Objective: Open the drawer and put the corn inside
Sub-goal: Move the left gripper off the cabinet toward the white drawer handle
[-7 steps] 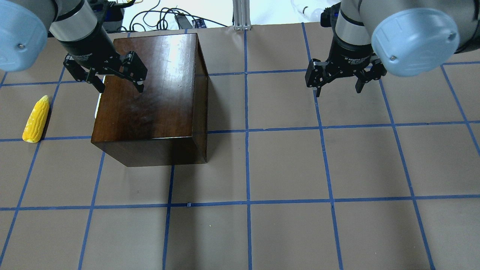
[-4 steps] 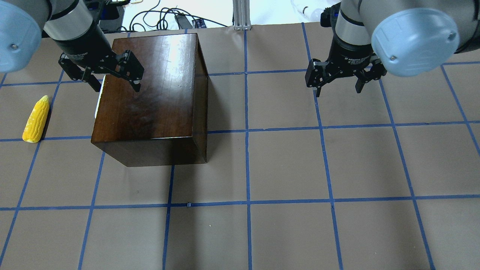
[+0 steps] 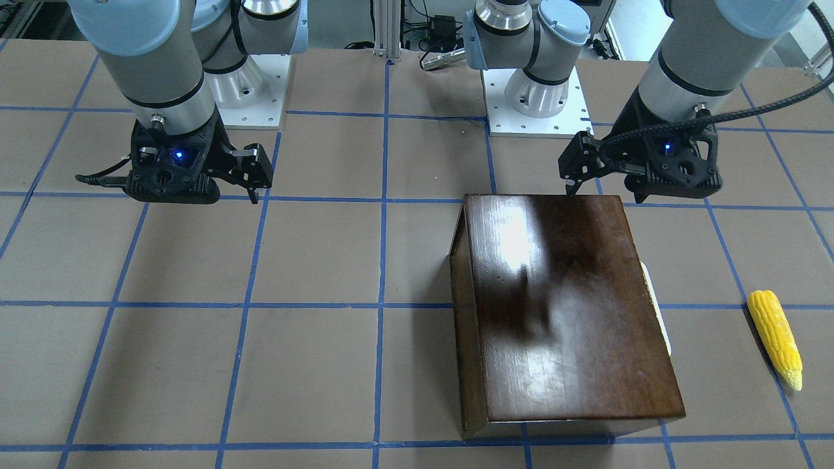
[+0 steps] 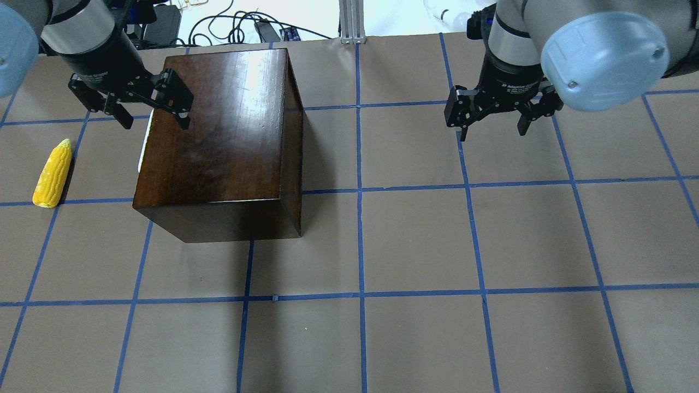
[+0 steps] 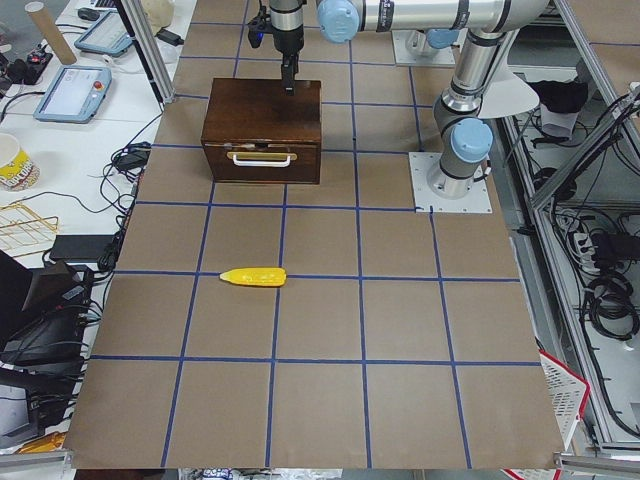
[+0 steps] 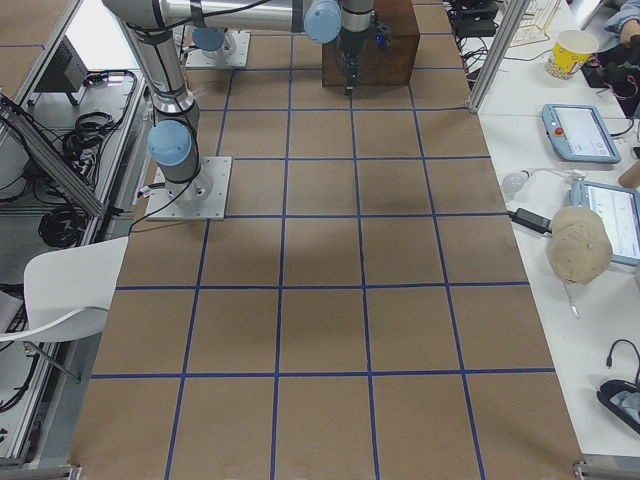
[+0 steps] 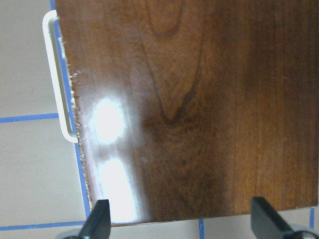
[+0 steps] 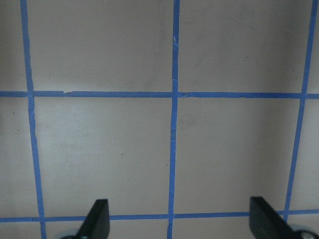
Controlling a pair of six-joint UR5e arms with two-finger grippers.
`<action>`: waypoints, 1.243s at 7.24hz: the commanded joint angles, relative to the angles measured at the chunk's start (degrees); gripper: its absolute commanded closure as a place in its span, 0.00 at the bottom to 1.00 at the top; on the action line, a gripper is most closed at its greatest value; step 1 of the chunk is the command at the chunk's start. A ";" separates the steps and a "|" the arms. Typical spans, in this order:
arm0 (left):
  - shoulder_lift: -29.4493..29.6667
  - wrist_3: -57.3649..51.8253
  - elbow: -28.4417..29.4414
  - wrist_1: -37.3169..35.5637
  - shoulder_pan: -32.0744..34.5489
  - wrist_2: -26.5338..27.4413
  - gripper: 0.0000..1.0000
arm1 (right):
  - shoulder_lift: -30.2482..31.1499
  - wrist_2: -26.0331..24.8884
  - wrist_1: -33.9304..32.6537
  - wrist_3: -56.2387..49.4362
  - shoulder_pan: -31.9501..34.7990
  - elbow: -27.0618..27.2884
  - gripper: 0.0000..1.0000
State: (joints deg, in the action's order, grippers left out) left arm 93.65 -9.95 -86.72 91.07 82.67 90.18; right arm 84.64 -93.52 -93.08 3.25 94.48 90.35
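The glossy dark-brown cabinet [image 4: 218,147] stands left of the table's middle. Its drawer front [image 5: 262,160] is flush and shut, and its white handle [image 7: 57,79] faces the corn's side. The yellow corn [image 4: 53,173] lies on the table left of the cabinet, apart from it, and it also shows in the front view [image 3: 775,339]. My left gripper [image 4: 156,123] is open and empty above the cabinet's far-left top corner; in its wrist view [image 7: 180,221] the cabinet top fills most of the frame. My right gripper [image 4: 493,132] is open and empty above bare table at the right.
The table [image 4: 415,245] is brown with a blue tape grid. Cables and a metal post [image 4: 352,22] lie beyond its far edge. The arm bases [image 3: 534,98] stand on the robot's side.
My left gripper has moved left and towards the far edge, from over the cabinet top to its far-left corner. It stays open. The right arm, the corn and the cabinet have not moved.
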 commanded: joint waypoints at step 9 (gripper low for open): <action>5.82 -23.08 0.24 -7.72 -21.15 -7.47 0.00 | 0.00 -0.09 0.00 0.00 0.00 0.00 0.00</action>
State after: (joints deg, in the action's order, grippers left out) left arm 97.49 -29.96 -86.29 86.98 62.22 83.00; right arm 84.64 -93.65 -93.08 3.25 94.48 90.35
